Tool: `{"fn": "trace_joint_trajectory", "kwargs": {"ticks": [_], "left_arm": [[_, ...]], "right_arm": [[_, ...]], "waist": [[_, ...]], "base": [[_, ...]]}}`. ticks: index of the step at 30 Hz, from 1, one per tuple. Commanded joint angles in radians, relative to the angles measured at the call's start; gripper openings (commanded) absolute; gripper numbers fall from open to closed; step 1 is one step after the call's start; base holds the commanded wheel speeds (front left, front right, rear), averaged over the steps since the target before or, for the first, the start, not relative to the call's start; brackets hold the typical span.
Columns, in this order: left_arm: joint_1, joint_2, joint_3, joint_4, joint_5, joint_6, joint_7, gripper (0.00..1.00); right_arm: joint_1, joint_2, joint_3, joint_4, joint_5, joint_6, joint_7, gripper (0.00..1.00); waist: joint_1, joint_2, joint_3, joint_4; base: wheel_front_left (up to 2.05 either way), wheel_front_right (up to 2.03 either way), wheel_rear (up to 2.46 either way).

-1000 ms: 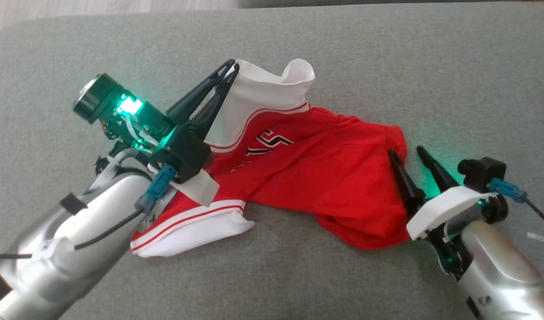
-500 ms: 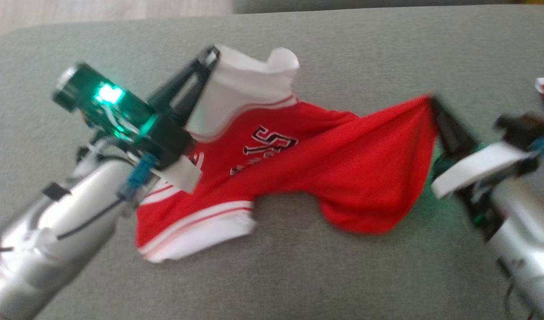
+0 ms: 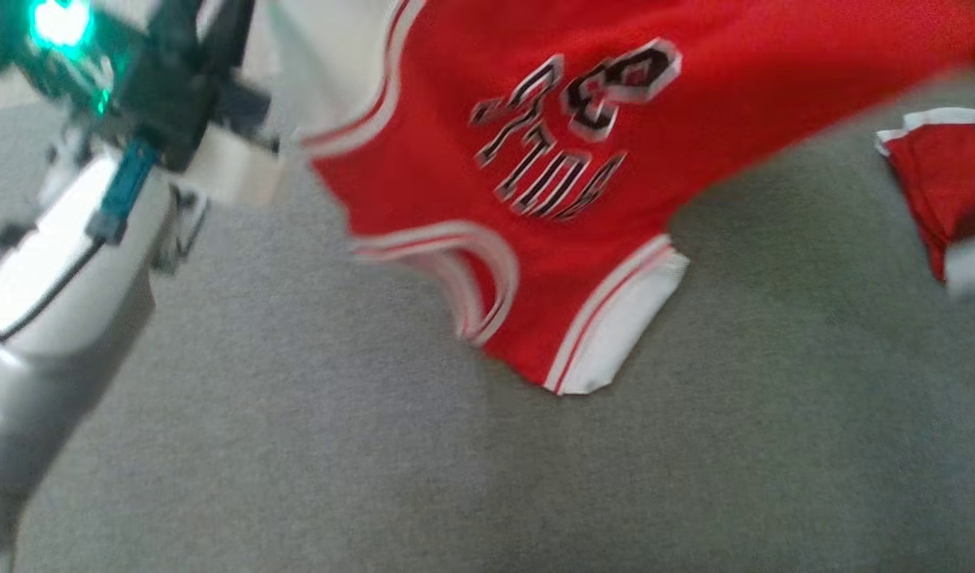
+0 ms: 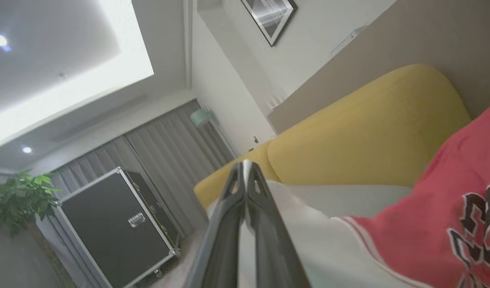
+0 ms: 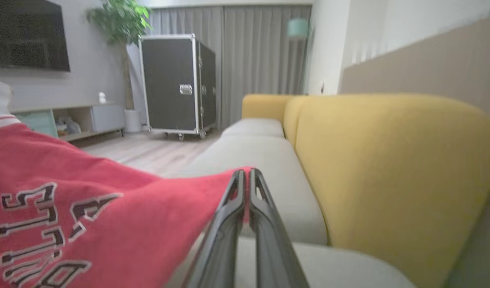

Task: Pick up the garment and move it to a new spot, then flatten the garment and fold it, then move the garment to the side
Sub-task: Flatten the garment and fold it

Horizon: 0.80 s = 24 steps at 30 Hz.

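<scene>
Your left end effector [image 4: 245, 165] has its two dark fingers pressed together on the white edge of the garment [image 3: 487, 159]. In the left wrist view the pale cloth comes out from between the tips and runs down to the right into the red body. Your right end effector [image 5: 245, 172] is likewise clamped on the garment, with a red corner of the cloth pinched right at its tips in the right wrist view. Between the two grips the garment hangs spread across the top of the head view, above the grey sofa seat [image 3: 296, 446]. It is a red jersey with short white sleeves, white banding and black lettering outlined in white, and the printed side faces the head camera. Its lowest part is a short white sleeve pointing down toward the seat. The picture is too blurred for you to tell whether that sleeve touches the cushion. A second red garment [image 3: 941, 183] with a white edge lies on the seat at the right, apart from the one you hold. Beyond your right fingers stands the sofa's yellow backrest [image 5: 389, 172]. Farther off, a black case [image 5: 175, 84] with metal edging stands on the wooden floor beside a potted plant [image 5: 117, 18], in front of grey curtains.
</scene>
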Motion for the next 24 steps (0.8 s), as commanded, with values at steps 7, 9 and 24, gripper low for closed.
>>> {"fn": "trace_joint_trajectory", "kwargs": {"ticks": [7,9,24], "left_arm": [[0.077,0.016,0.051,0.056,-0.042,-0.011,-0.017,1.00],[0.096,-0.003,0.051,0.060,-0.050,-0.011,-0.019,1.00],[0.218,-0.025,0.067,0.079,-0.085,-0.051,-0.020,1.00]], "right_arm": [[0.200,-0.010,-0.052,-0.039,0.006,-0.001,-0.006,0.00],[0.227,0.011,-0.065,-0.042,-0.005,-0.001,-0.006,0.00],[0.721,-0.054,-0.051,-0.181,0.052,-0.001,0.290,0.00]], "waist": [[0.0001,-0.0001,0.002,-0.041],[0.0001,-0.0001,0.003,-0.042],[0.0001,-0.0001,-0.010,-0.010]], "base": [[0.00,0.00,0.00],[0.00,0.00,0.00],[0.00,0.00,0.00]]}}
